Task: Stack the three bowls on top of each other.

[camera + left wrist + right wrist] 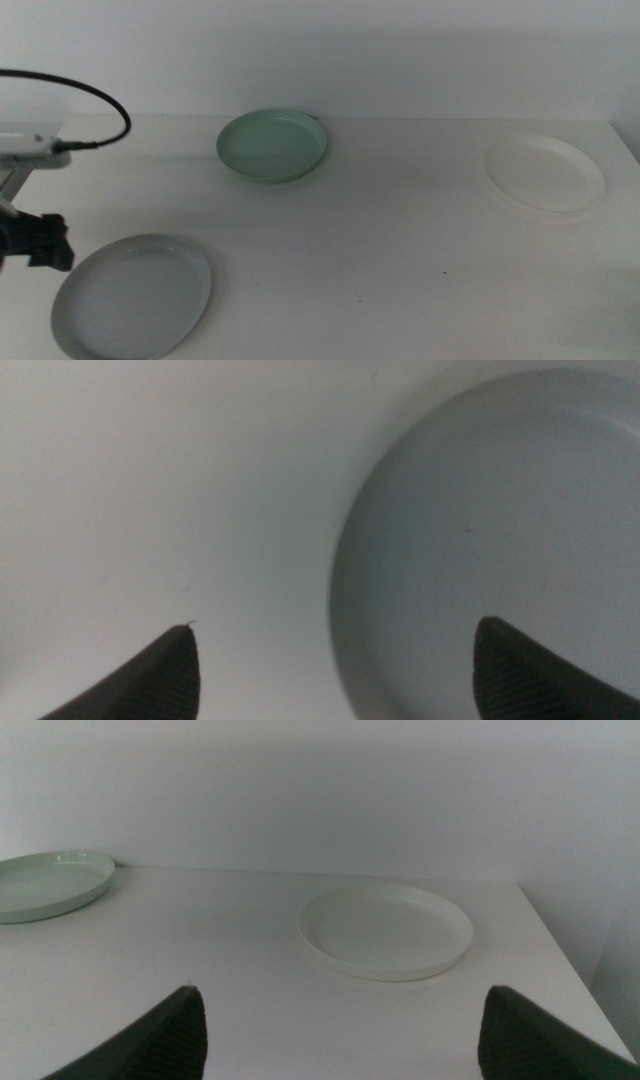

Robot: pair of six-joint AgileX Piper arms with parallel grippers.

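Observation:
The grey bowl (130, 297) lies at the table's near left. My left gripper (48, 244) hangs open just above its left rim. In the left wrist view the open left gripper (337, 625) straddles that rim, one jaw over the grey bowl (500, 530) and the other over bare table. At the back centre lies the mint green bowl (272, 144), and at the right the white bowl (545, 172). My right gripper (342, 990) is out of the middle view; it is open and empty, and faces the white bowl (385, 930) from a distance, with the green bowl (45, 885) off to the left.
The white table (380, 260) ends at a pale wall behind the bowls. Its right edge runs close past the white bowl. A black cable (100, 105) loops above the left arm.

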